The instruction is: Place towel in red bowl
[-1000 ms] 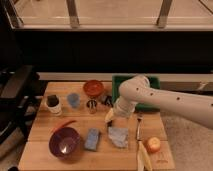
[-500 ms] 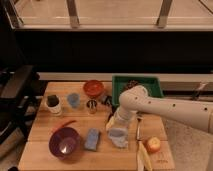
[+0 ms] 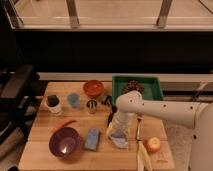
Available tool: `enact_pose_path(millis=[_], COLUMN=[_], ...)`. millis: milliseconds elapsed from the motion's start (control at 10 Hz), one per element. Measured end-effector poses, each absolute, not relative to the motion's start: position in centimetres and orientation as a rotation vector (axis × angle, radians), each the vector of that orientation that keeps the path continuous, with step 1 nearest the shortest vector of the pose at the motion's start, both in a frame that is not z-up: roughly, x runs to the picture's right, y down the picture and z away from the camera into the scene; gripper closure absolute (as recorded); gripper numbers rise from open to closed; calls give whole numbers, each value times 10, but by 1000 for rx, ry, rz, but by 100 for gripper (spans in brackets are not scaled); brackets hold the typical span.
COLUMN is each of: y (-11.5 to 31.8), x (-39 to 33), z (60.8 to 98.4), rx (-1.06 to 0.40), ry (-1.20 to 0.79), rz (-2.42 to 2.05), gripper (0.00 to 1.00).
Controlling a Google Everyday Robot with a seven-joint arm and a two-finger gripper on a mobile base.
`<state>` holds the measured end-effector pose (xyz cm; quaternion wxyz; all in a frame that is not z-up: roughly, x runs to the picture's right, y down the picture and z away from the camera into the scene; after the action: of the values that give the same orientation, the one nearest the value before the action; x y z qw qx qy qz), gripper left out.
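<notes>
We see the gripper (image 3: 118, 131) low over the towel (image 3: 120, 143), covering its upper part; the arm (image 3: 165, 112) runs off the right edge.

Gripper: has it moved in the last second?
Yes, slightly. The gripper has shifted down in the camera view, away from the green tray, and now sits over the towel.

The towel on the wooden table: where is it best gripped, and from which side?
Probably from straight above, at a raised fold near its middle: the towel lies low and rumpled on the table. The gripper hangs right over it.
</notes>
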<state>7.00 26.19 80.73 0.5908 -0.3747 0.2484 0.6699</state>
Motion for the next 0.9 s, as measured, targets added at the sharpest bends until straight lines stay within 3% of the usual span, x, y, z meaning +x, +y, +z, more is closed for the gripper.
enact_pose_path(millis=[400,500,900], y=[259,257,210], x=[77,76,83], z=[803,803,787], rx=[-869,-868,-793], ry=[586,583,479], rz=[1559,1559,1604], gripper=[92,98,100])
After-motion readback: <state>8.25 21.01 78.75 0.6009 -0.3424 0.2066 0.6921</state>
